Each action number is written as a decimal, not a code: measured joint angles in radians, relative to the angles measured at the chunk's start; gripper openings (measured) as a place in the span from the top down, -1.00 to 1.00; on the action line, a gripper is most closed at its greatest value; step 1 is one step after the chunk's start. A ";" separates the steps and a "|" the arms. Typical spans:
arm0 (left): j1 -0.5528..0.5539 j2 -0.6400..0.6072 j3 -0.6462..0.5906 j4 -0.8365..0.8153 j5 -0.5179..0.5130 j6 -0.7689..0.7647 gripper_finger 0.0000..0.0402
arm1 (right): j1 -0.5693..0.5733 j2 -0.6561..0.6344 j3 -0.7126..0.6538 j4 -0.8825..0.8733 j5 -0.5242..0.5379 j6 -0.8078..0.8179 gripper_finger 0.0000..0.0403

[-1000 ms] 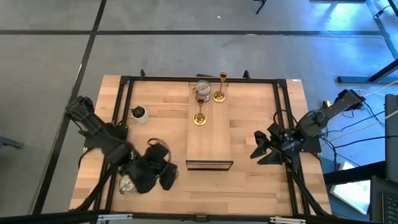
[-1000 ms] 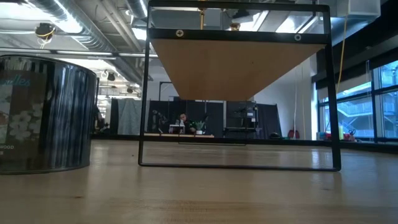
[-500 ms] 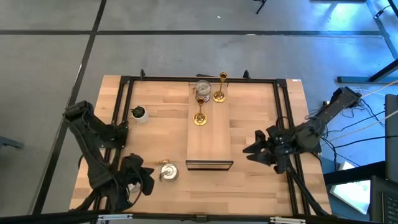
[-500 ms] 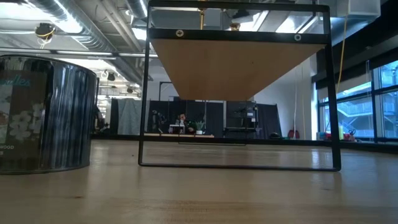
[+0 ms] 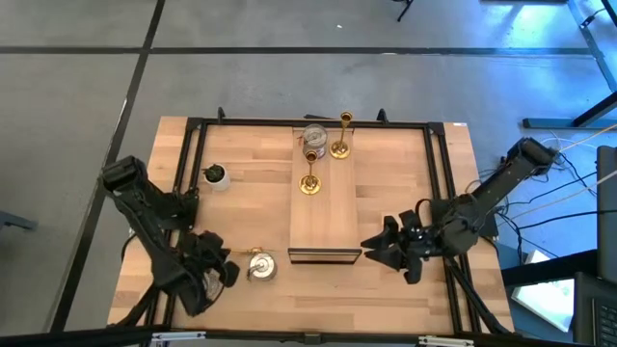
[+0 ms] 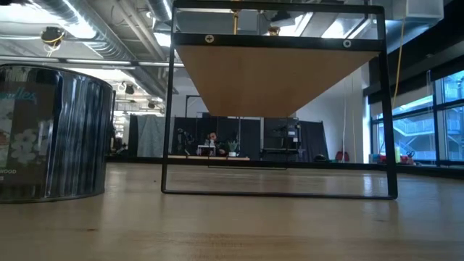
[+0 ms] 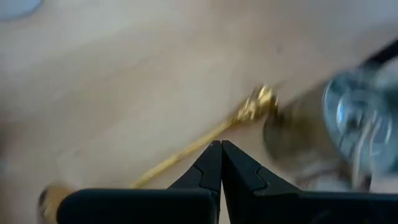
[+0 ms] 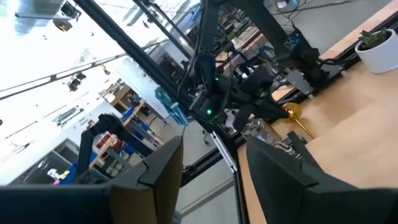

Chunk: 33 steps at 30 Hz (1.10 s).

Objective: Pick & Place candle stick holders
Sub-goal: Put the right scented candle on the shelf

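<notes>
A gold candle stick holder (image 7: 186, 150) lies flat on the table at the near left. Its handle end (image 5: 253, 254) is beside a squat silvery holder (image 5: 261, 267) that stands on the table. My left gripper (image 5: 228, 275) is shut and slants down, fingertips (image 7: 221, 149) above the lying stick's shaft. My right gripper (image 5: 369, 253) is open and level, with nothing between its fingers (image 8: 177, 155). It hovers off the wooden board's (image 5: 326, 226) near right corner. On the board's far end stand a silvery cup (image 5: 314, 135) and two gold sticks (image 5: 339, 143) (image 5: 309, 181). My left gripper's shut fingertips sit right above the middle of the lying gold stick's shaft (image 7: 198, 144), coming down on a slant. They do not touch it.
The board is raised on a black wire stand (image 6: 279, 192); the silvery holder (image 6: 51, 130) looms at the low view's left. A tiny potted plant (image 5: 215, 174) stands at the far left. A black frame (image 5: 193, 123) borders the table.
My left gripper has sunk and drawn back toward the table's near left corner, uncovering the silvery holder, which has stayed put. My right gripper has gone toward the table's left and near edge, toward the board's near end, and turned its wrist.
</notes>
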State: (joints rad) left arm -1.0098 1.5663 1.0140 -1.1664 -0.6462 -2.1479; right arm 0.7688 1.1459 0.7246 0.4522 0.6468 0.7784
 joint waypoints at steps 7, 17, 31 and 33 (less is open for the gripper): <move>0.125 0.000 -0.049 0.066 -0.070 0.080 0.99 | 0.000 0.034 0.000 0.053 0.016 0.002 0.10; 0.265 0.000 -0.172 0.474 -0.034 0.378 0.99 | 0.000 0.034 0.000 0.055 0.018 0.000 0.10; 0.305 -0.002 -0.273 0.982 0.097 0.755 0.99 | 0.001 0.034 0.000 0.053 0.023 0.000 0.10; 0.303 -0.002 -0.273 1.037 0.108 0.797 0.99 | 0.006 0.034 0.000 0.048 0.023 0.000 0.10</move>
State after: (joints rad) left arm -0.7063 1.5642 0.7414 -0.1294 -0.5380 -1.3506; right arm 0.7744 1.1797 0.7246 0.5000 0.6701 0.7780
